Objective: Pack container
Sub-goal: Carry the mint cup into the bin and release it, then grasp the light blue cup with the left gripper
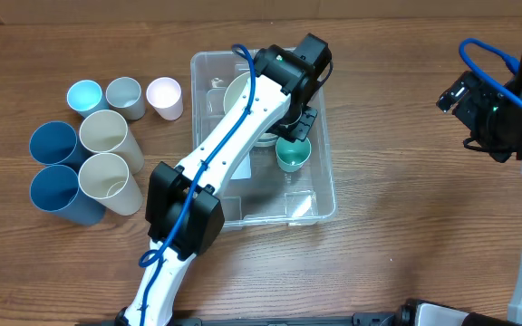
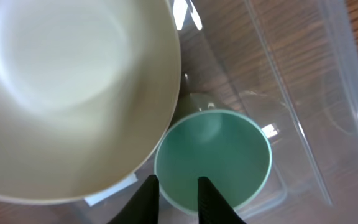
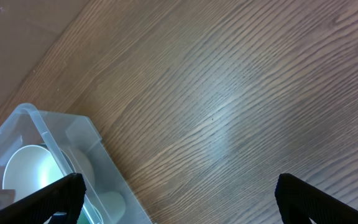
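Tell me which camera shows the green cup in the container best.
Left wrist: the green cup is seen close up, its open mouth and rim plain, beside a cream bowl. Overhead shows it small inside the container. Right wrist shows only a corner of the container; the cup is not clearly visible.

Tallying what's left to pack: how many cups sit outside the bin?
7, all left of the container: light blue cup, grey cup, pink cup in a row; two cream cups, two dark blue cups leftmost.
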You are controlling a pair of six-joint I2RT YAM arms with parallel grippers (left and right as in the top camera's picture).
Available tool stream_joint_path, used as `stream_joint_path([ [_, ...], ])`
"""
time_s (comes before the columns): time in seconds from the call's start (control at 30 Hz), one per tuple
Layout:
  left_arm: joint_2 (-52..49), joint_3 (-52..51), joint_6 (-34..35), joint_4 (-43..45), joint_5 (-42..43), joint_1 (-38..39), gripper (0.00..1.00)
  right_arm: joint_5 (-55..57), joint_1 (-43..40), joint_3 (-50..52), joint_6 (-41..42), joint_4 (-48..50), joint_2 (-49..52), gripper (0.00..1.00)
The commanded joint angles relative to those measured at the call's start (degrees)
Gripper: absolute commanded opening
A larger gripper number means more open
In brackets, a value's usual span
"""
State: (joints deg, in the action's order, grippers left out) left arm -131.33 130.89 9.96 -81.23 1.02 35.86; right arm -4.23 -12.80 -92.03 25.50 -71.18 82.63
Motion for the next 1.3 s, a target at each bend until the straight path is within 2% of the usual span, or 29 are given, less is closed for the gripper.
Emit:
stream_joint_path([
  [0.0, 9.2, 7.0, 1.3, -3.0, -3.3, -2.8, 0.30, 0.1, -0.1, -0.6, 0.3, 0.3, 0.2, 1.00],
  [0.07, 13.2, 9.8, 1.9, -4.4, -6.6, -5.8, 0.39, 0.1, -0.1, -0.6, 0.3, 0.3, 0.2, 1.00],
  [0.17, 19.0, 11.3, 2.7, -4.4, -8.3, -14.9, 0.52, 0.1, -0.1, -0.6, 0.3, 0.3, 0.2, 1.00],
  [0.23, 20.5, 11.3, 4.7, -5.7, -7.4, -23.1, 0.53, 0.1, -0.1, -0.6, 0.3, 0.3, 0.2, 1.00],
  [0.3, 19.5, 11.3, 4.9, -8.4, -2.4, -34.2, 0.50, 0.1, -0.1, -0.6, 0.3, 0.3, 0.2, 1.00],
  [0.37, 18.1, 11.3, 5.7, -10.3, -1.4, -41.1, 0.49, 0.1, -0.1, -0.6, 0.3, 0.3, 0.2, 1.00],
  [0.6, 9.9, 11.3, 5.2, -13.2, 1.7, -57.0, 0.52, 0.1, -0.1, -0.6, 0.3, 0.3, 0.2, 1.00],
  [0.8, 0.4, 11.3, 4.2, -9.1, 5.4, -61.2, 0.54, 0.1, -0.1, -0.6, 0.3, 0.3, 0.2, 1.00],
  [1.0, -6.4, 11.3, 2.0, -1.0, 6.8, -60.0, 0.61, 0.1, -0.1, -0.6, 0.3, 0.3, 0.2, 1.00],
  [1.27, -9.8, 11.3, 0.7, 4.8, 6.5, -57.2, 0.66, 0.1, -0.1, -0.6, 0.3, 0.3, 0.2, 1.00],
])
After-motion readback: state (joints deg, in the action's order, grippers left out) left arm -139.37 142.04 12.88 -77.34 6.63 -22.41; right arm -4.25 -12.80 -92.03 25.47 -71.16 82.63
